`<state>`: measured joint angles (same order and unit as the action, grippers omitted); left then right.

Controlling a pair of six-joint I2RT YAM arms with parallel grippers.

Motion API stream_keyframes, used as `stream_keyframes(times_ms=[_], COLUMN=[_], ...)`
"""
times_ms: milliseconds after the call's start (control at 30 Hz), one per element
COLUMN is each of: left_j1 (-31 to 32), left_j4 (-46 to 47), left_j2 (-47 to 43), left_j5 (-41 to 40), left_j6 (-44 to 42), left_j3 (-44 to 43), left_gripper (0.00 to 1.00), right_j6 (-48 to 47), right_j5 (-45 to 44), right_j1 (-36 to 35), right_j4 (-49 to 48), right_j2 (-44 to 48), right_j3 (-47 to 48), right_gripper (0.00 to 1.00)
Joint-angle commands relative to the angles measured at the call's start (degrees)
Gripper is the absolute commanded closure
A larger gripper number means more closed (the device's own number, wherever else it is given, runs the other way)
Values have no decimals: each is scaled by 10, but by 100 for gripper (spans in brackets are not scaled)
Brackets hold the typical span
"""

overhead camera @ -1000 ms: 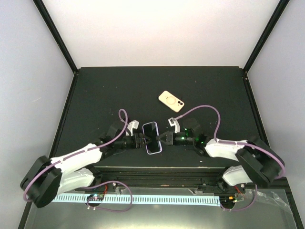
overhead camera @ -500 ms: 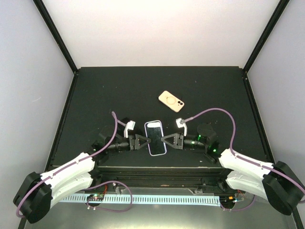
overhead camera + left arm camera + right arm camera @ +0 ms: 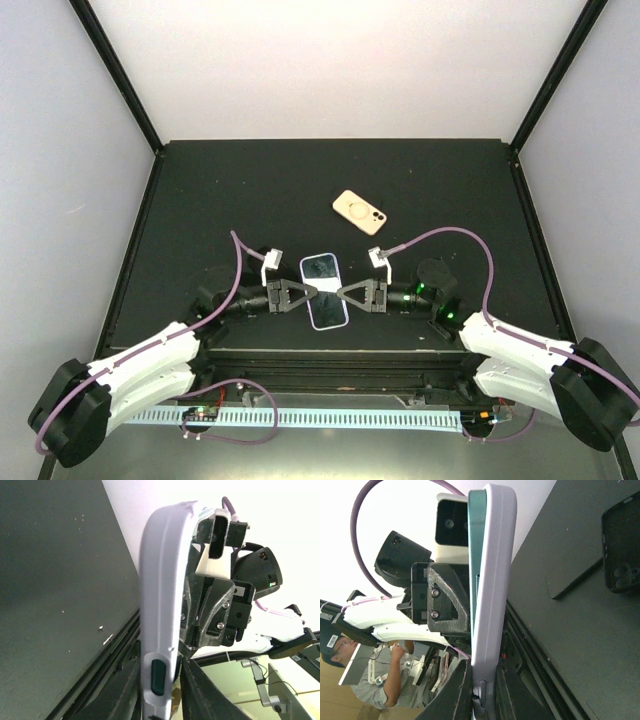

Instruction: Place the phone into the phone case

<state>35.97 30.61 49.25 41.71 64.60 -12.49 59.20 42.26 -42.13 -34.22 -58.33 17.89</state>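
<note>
Both the left gripper (image 3: 308, 291) and the right gripper (image 3: 342, 291) are closed tight on the long edges of the lilac-cased rectangular phone (image 3: 324, 291).

Glossy-screened phone (image 3: 324, 288), its edge smooth lilac plastic, matt black table (image 3: 220, 190), black plastic jaws

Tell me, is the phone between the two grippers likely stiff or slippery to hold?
Probably stiff: the phone looks straight though the left gripper and right gripper pinch only its long edges. Possibly slippery: its lavender edge looks smooth and rounded, so it could pivot.
</note>
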Motion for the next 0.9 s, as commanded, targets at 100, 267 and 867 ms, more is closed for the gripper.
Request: stream_keyframes(times_ms=[100, 267, 867], left_j1=[-1, -1, -1], left_j4=[58, 65, 61], left_j2=[2, -4, -13], left_j5=[-2, -11, -40], left_j6=[16, 22, 9], left_j3=[4, 0, -36], left_gripper=[85, 96, 98], right_j6=[-1, -5, 27], right_j5=[10, 14, 33], right_j1=[-2, -2, -4], right_j4=[-8, 18, 37], right_j2=[14, 18, 8], right_j3=[4, 2, -20], right_gripper=[81, 71, 44])
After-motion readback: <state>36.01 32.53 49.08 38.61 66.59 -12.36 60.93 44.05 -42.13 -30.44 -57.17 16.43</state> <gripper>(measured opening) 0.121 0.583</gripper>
